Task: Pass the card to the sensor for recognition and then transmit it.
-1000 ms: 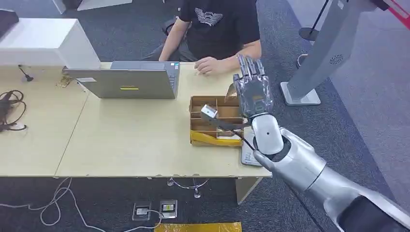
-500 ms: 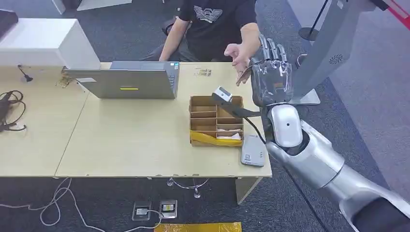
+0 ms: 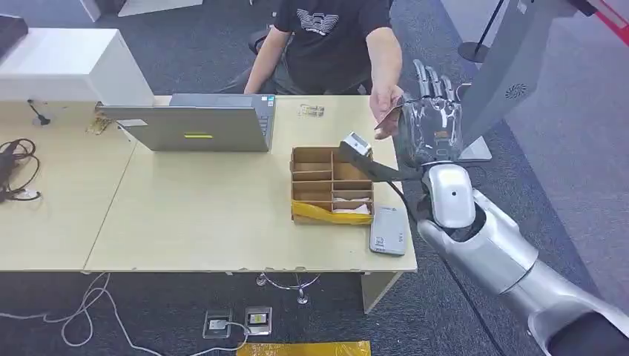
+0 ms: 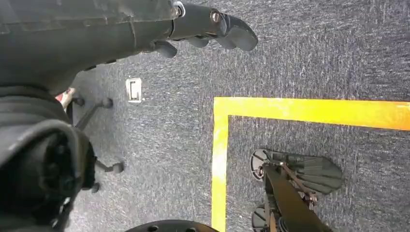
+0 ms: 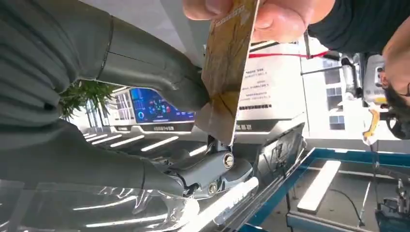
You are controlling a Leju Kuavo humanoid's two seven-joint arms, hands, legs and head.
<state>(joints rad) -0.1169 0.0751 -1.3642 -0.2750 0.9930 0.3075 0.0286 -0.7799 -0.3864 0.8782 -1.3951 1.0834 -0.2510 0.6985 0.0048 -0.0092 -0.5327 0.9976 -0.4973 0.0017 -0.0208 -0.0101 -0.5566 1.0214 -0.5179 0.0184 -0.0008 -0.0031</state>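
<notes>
From the head camera you see the right hand (image 3: 432,126) raised off the far right corner of the desk (image 3: 185,215), back toward you, fingers pointing up. A seated person's hand (image 3: 386,111) meets it at about 10 o'clock from the palm, with a sliver of the card (image 3: 391,113) between them. That view hides the grip.

Your right wrist camera fills that in: the gold-brown card (image 5: 225,72) stands on edge, the thick grey thumb (image 5: 159,72) pressing its lower part, while the person's fingers (image 5: 270,19) pinch its other end. So both hold the card; whether the darker fingers press its far face, you cannot tell.

On the desk, the head camera gives you a cardboard tray (image 3: 330,185) with compartments, and a grey card reader (image 3: 388,231) lying flat at 5 o'clock from the tray, just beside it. An open laptop (image 3: 196,126) sits at 10 o'clock from the tray.

The left wrist camera shows the left hand (image 4: 193,29) hanging over grey carpet with a yellow line (image 4: 220,159), fingers loosely curled, holding nothing.
</notes>
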